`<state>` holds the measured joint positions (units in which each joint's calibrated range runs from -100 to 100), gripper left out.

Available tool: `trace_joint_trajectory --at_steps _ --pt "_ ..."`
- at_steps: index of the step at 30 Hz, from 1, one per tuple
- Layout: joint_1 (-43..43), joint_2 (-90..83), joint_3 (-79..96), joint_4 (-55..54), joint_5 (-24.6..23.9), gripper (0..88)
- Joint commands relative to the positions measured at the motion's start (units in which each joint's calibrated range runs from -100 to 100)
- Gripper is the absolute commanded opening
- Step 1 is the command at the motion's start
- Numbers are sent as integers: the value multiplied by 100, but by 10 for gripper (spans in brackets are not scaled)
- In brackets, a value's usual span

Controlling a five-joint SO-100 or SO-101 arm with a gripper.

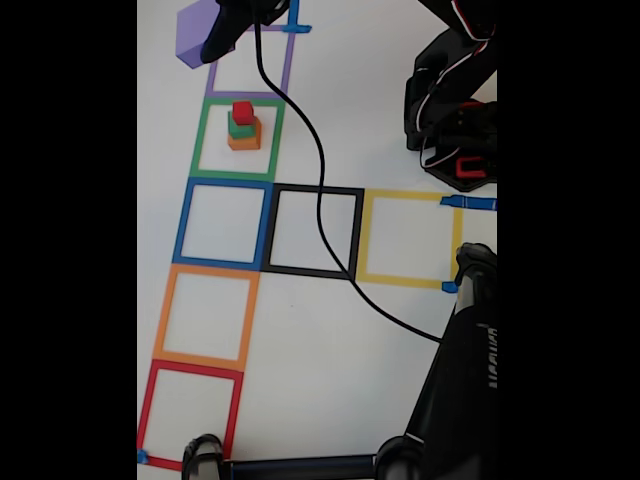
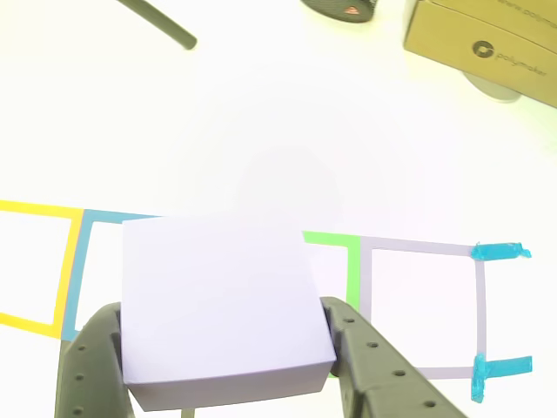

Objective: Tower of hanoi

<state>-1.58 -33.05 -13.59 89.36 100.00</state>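
I've got fingers [image 2: 228, 366] clamped on purple cube [image 2: 222, 305], held up nr purple tape square [image 1: 250, 70] at tabletop's top, fixed view. Keep it level, set down inside a sq w/o nudging the orange/green/red stack [image 1: 243, 126].

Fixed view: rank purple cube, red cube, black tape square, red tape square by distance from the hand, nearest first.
1. purple cube, in the hand, top left.
2. red cube, atop the stack just below.
3. black tape square, mid-frame.
4. red tape square, bottom left.
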Motion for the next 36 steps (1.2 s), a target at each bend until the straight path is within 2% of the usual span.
trace_joint_trajectory --at_steps 1,7,17,28,36 --pt "-513 -292 95 -45 0 84" --pt "-1290 -542 795 -426 0 83" --pt "-2220 -1027 4059 -3130 0 81" --pt "-2373 -106 6959 -7308 0 80" --pt "-2018 669 7386 -8410 0 77"
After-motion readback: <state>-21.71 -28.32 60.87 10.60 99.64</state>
